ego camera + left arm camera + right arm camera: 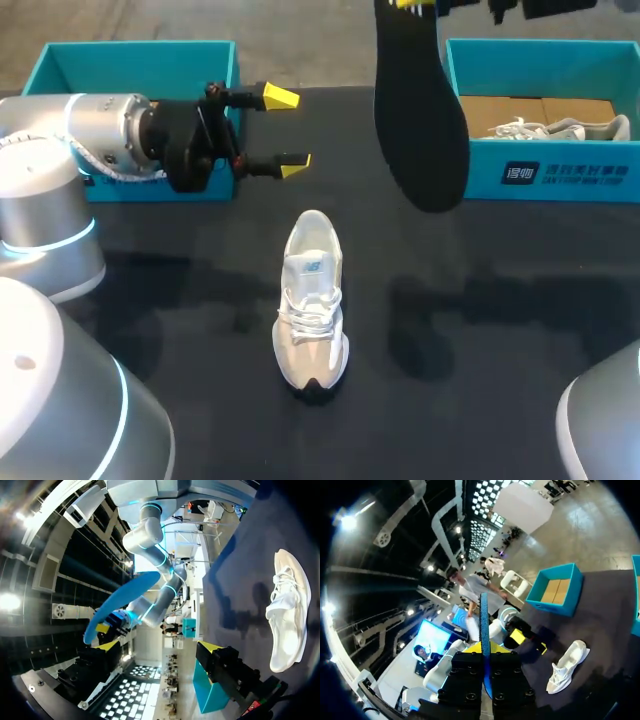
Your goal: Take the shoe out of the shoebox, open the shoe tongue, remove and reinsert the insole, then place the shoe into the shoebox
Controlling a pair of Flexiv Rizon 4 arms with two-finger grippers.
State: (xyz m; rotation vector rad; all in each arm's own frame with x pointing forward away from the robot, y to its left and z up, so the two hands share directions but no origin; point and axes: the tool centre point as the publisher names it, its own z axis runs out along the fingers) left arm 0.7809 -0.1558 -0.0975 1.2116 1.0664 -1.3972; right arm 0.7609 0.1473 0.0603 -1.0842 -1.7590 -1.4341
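Left box [60,62]: stands left of the shoe and beyond it. Its interior is largely screened by the left arm, so I cannot say whether anything lies in it.

Left pincer [283,130]: released and empty. It sits just beyond the shoe's far end and slightly left of it, with its fingers pointing right.

Shoe [313,300]: out of any box, lying sole-down on the desk [500,300]. The first step is judged done. The long axis runs from the near edge to the far edge. The collar opening lies at the far end and the dark-tipped toe at the near end, so the toe appears to point back towards the robot. The laces are in place. How far the tongue is opened cannot be made out.

Insole [420,120]: removed. It hangs above the desk, right of the shoe and beyond it. The narrow end is up in the pincer and the broad end hangs free. Its length runs roughly parallel to the shoe's axis.

Right pincer [485,655]: clenched on the insole, which passes edge-on between the fingers.

Right box [545,175]: well to the right of the shoe, holding a second shoe [560,128].

Outstanding, as judged: reinsert the insole, then place the shoe into its box.
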